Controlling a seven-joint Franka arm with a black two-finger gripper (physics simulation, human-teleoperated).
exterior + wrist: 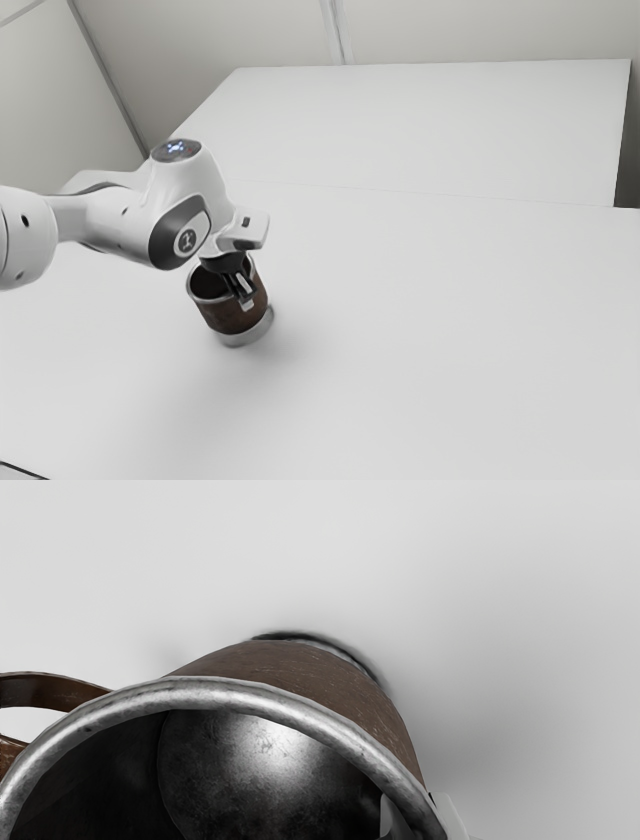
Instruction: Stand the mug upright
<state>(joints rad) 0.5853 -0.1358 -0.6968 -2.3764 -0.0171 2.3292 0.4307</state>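
White tabletop (430,340) forms the setting as a Franka arm (115,228), entering from the exterior view's left, works a brown mug (235,318) near the surface. The black two-finger gripper (242,295) pinches the mug's wall at the rim (220,692), one finger (392,822) inside the mouth and the other (450,815) against the outside. The mug leans, its mouth tipped toward the exterior view's left and its silvery base (248,334) down close to the table; whether the whole base touches cannot be told. Bare metal rings the mouth, and a bright patch lights the dark metallic interior, while scratches mark the brown outer side. A curved brown handle (50,690) juts from the side of the mug away from the pinching fingers. Soft shadow spreads over the table around the base. Farther out, a thin seam crosses the white surface, beyond which a second pale expanse (430,120) reaches toward the light gray walls (220,30). A narrow vertical strip (337,30) runs down the wall behind.
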